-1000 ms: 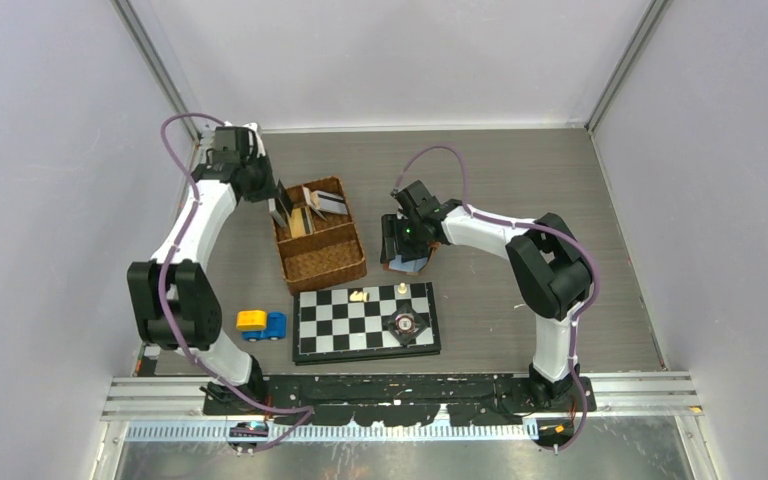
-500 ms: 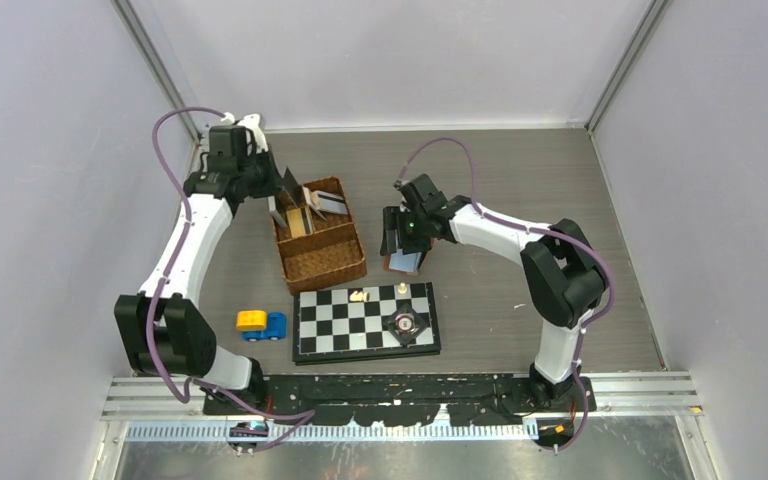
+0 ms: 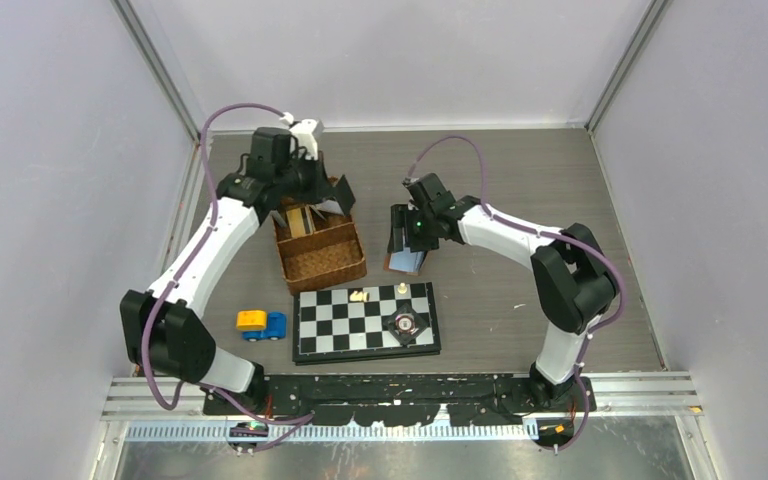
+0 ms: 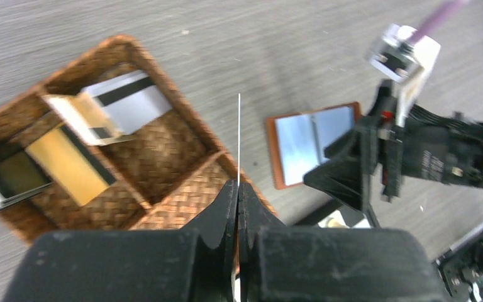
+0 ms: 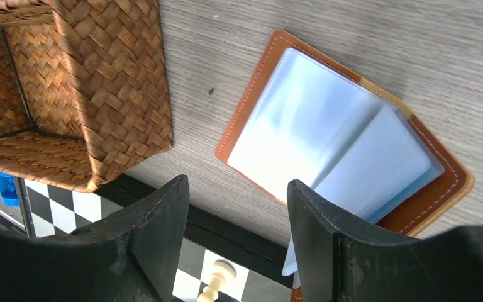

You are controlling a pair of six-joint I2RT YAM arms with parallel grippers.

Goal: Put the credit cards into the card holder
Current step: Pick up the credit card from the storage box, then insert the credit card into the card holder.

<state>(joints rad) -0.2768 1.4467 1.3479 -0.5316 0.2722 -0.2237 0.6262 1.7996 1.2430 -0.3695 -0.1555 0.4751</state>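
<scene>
**Now: one card gripped, holder waiting open**

One card holder (image 5: 346,145) lies open on the worktop (image 4: 289,50) beside the wicker basket (image 4: 182,201), beneath the right end effector (image 5: 236,185), spread wide. The left end effector (image 4: 238,189) pinches one credit card (image 4: 239,138) edge-on above the basket. One grey striped card (image 4: 129,104) lies inside it; filing seems not yet begun.

table (image 3: 520,180): grey wood-grain, fills the middle of the frame
wicker basket (image 3: 326,272): centre left
card holder (image 3: 407,263): lying open, just right of the basket
chessboard (image 3: 345,325): lower centre, below both
toy truck (image 3: 261,323): yellow and blue, left of the chessboard
</scene>
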